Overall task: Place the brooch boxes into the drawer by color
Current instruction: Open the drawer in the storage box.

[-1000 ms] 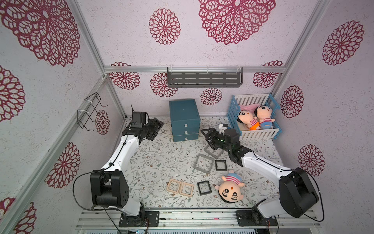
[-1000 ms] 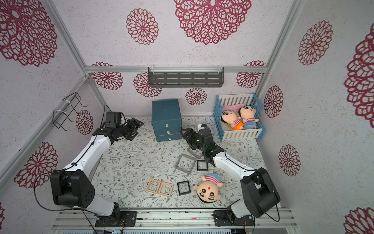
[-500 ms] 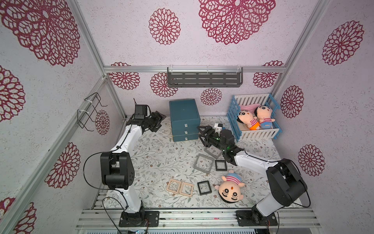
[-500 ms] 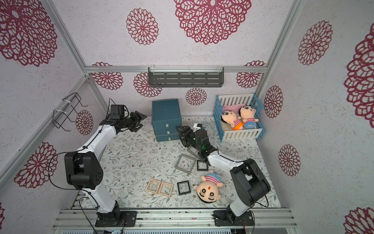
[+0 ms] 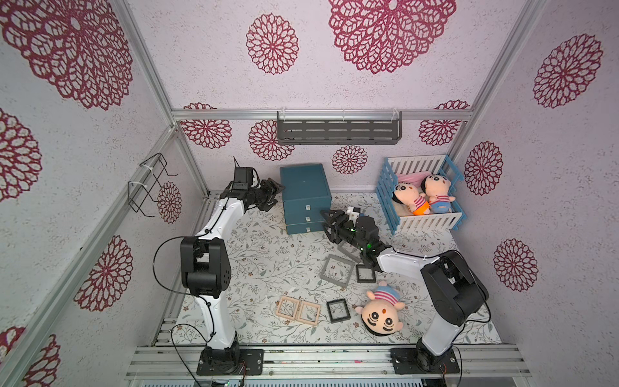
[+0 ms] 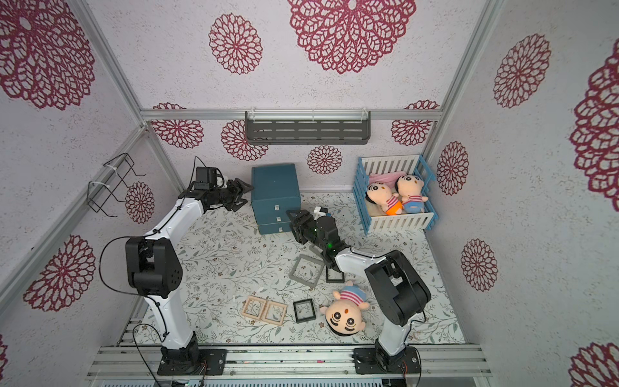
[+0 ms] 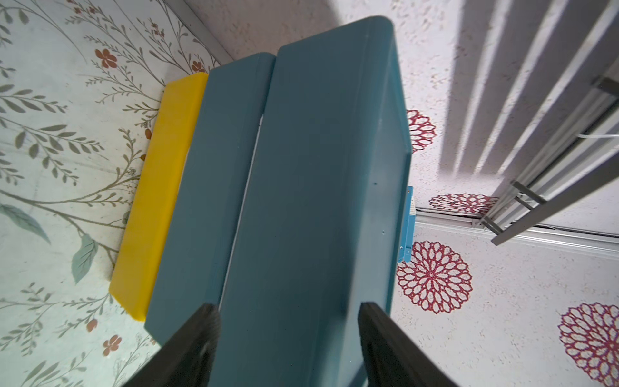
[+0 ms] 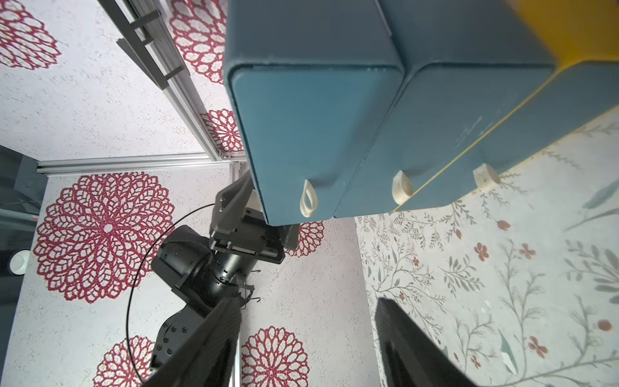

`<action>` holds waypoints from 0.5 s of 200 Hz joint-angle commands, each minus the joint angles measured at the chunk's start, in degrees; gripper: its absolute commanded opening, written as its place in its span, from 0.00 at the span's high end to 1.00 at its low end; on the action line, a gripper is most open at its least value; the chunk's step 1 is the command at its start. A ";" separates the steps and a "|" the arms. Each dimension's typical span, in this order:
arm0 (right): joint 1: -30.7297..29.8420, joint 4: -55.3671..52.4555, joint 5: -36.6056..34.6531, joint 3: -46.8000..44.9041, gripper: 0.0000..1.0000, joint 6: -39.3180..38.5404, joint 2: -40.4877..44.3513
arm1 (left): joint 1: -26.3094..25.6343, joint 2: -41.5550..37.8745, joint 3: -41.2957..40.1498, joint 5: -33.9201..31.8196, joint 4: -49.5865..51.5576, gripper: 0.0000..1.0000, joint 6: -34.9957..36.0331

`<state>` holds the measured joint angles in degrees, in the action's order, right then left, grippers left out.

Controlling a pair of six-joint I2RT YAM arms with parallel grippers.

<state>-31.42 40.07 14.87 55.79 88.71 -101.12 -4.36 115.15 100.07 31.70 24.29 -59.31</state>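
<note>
The teal drawer cabinet (image 5: pixel 306 197) stands at the back, its three drawers shut, each with a white pull (image 8: pixel 308 202). My left gripper (image 5: pixel 276 189) is open, right at the cabinet's left side (image 7: pixel 301 201). My right gripper (image 5: pixel 330 222) is open and empty, just in front of the drawer fronts. On the mat lie the brooch boxes: a grey one (image 5: pixel 336 269), a second grey one (image 5: pixel 346 249) partly under my right arm, two black ones (image 5: pixel 365 273) (image 5: pixel 338 310), and two wood-coloured ones (image 5: pixel 287 307) (image 5: pixel 310 313) side by side.
A plush doll (image 5: pixel 383 313) lies near the front by the right arm. A blue and white crib (image 5: pixel 422 221) with two dolls stands at the back right. A grey shelf (image 5: pixel 338 129) hangs on the back wall, a wire rack (image 5: pixel 147 184) on the left wall.
The left arm has swung in, bringing its gripper up to the cabinet's left side. The right gripper has moved back and left, closer to the drawer fronts.
</note>
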 commanded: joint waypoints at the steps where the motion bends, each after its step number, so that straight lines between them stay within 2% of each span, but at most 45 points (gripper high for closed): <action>1: -0.92 4.67 -0.28 2.94 0.32 1.81 -1.79 | -0.56 2.04 1.91 0.54 2.43 0.30 2.55; 48: -1.62 6.20 -0.63 6.73 0.40 2.60 -5.96 | -0.83 2.21 0.82 -0.82 4.35 0.42 4.18; 100: -2.07 8.30 -1.60 11.18 0.54 4.11 -10.51 | -0.91 2.35 0.67 -0.68 4.62 0.45 4.59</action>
<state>-33.10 45.12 14.57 63.79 91.94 -110.30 -4.99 116.29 101.67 32.47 24.34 -56.16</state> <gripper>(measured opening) 0.473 0.557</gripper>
